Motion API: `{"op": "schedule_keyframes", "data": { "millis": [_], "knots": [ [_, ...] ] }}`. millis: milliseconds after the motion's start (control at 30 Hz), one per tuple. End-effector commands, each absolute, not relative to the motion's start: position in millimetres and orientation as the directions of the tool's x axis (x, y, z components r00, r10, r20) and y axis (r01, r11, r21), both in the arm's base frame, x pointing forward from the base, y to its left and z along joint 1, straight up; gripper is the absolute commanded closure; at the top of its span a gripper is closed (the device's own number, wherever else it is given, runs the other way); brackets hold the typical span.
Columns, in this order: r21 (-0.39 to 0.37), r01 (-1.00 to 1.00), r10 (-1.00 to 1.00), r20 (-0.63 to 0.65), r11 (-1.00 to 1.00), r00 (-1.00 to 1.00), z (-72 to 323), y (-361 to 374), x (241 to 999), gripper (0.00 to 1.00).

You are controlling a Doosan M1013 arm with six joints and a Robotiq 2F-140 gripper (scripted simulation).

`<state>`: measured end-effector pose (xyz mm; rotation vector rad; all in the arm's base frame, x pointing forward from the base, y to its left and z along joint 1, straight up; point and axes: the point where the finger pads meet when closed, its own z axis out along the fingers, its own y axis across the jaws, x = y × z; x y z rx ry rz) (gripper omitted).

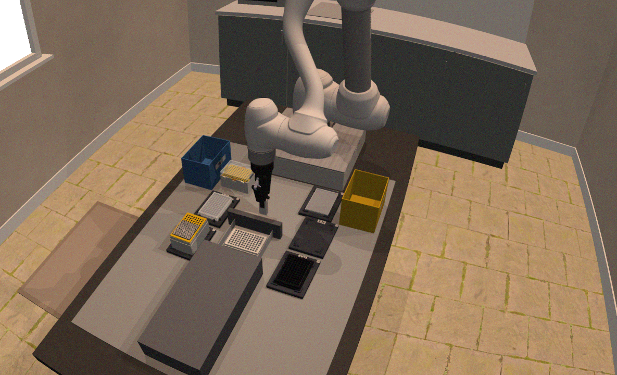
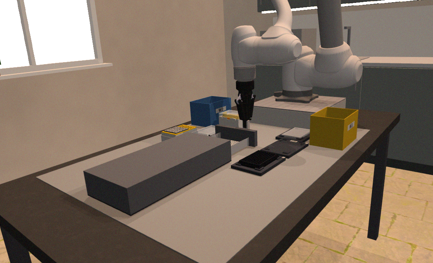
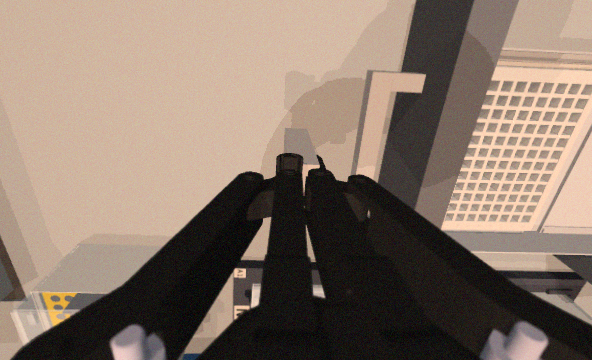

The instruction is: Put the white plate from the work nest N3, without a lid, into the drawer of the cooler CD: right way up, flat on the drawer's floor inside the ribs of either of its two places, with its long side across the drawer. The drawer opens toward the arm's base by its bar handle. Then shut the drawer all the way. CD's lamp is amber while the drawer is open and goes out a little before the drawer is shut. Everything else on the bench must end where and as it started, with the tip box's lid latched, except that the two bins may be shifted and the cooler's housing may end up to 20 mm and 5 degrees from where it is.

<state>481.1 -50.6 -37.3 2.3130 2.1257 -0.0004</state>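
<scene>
Top view. You see the gripper (image 1: 263,208) pointing straight down, jaws pressed together with nothing between them, tip just on the arm-base side of the cooler's drawer front (image 1: 254,221). The drawer stands pulled out of the grey cooler housing (image 1: 203,303). The white plate (image 1: 245,240) lies flat inside it, wells up, in the place nearest the drawer front. Left of the drawer: a lidded clear plate (image 1: 215,205) on its nest, a yellow-topped tip box (image 1: 188,229), a second tip box (image 1: 236,174) and the blue bin (image 1: 205,160). Right of the drawer: a bare black nest (image 1: 313,236), a black well plate (image 1: 293,272), a nest holding a flat grey-white piece (image 1: 320,202), and the yellow bin (image 1: 364,200).

Exterior view. You find the gripper (image 2: 244,124) low, close behind the drawer front (image 2: 236,134) on the side toward the arm; whether it touches the handle you cannot tell from here. Only a strip of the white plate (image 2: 235,143) shows between drawer front and cooler housing (image 2: 159,168). The blue bin (image 2: 210,110) reads W2. The yellow bin (image 2: 334,127) stands at the right end of the grey mat (image 2: 211,212).

Wrist view. You look down the closed gripper (image 3: 303,172). The pale bar handle (image 3: 376,122) sits just to its right, apart from the tips, on the dark drawer front (image 3: 433,107). Beyond it lies the white plate (image 3: 513,147), its grid of wells facing up.
</scene>
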Motion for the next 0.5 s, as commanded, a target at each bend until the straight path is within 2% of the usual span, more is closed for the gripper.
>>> {"op": "schedule_keyframes", "data": {
  "millis": [0, 467],
  "knots": [
    [0.000, 0.996, 0.996, 0.000, -0.084, 0.084, -41.4, -50.6, 481.2, 1.00],
    [0.000, 0.996, 0.996, 0.000, -0.084, 0.084, -48.7, -50.6, 481.2, 1.00]
  ]
}}
